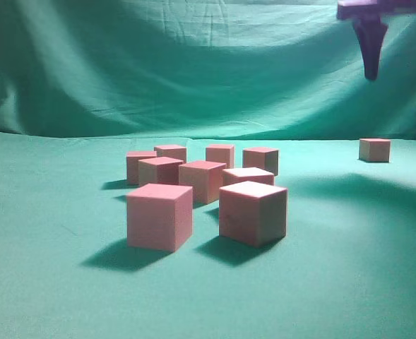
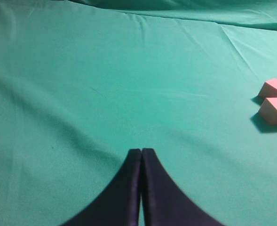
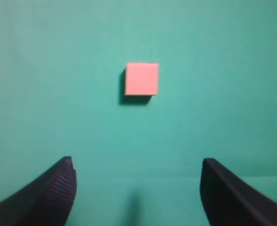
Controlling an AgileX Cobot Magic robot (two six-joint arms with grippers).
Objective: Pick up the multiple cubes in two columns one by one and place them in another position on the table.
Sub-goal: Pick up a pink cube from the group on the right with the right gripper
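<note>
Right gripper (image 3: 137, 188) raised high above the lone pink square-faced cube (image 3: 141, 79) on the green cloth bench (image 1: 349, 268), jaws wide and empty, probably just after setting it well apart from the cluster of pink cubes (image 1: 206, 194); left gripper (image 2: 141, 160) closed on nothing.

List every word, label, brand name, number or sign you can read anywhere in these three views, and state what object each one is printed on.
None: no readable text appears in any view.
The pink cubes have plain faces, including the lone cube under the right gripper.
The green cloth is unmarked.
The left gripper and the right gripper's dark fingers carry no lettering; one shows only ribbed texture.
</note>
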